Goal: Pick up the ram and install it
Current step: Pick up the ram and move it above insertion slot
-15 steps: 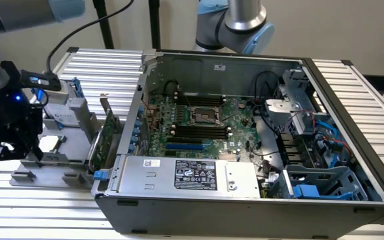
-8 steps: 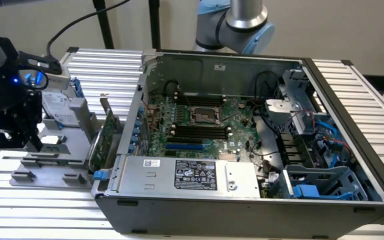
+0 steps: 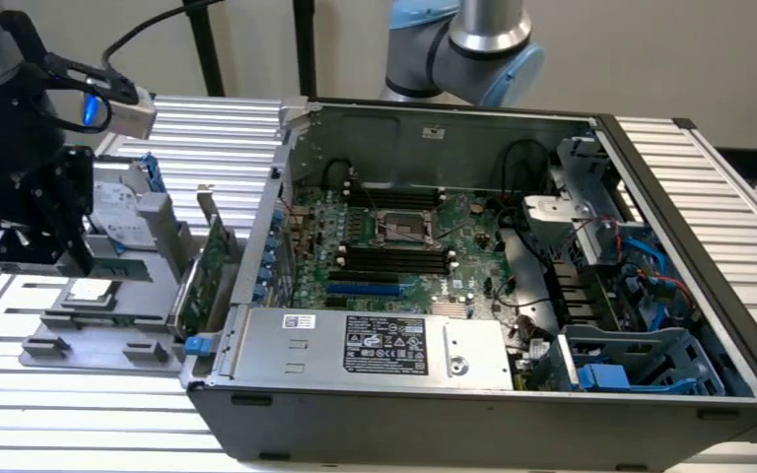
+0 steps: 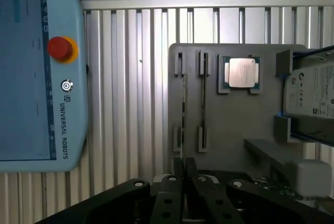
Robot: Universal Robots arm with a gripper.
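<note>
The ram (image 4: 183, 114) is seen edgewise in the shut jaws, at the case's (image 3: 484, 419) 9 o'clock in the exterior view.

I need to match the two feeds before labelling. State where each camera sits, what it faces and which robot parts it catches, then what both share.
Exterior view: off the arm, raised, looking down into the open grey metal computer case; the arm's silver-and-blue joint and the black gripper show.
Wrist view: on the wrist, looking past the gripper at the flat grey parts holder and a pale blue teach pendant.
Shared: the gripper, the parts holder and its square silver processor.
</note>
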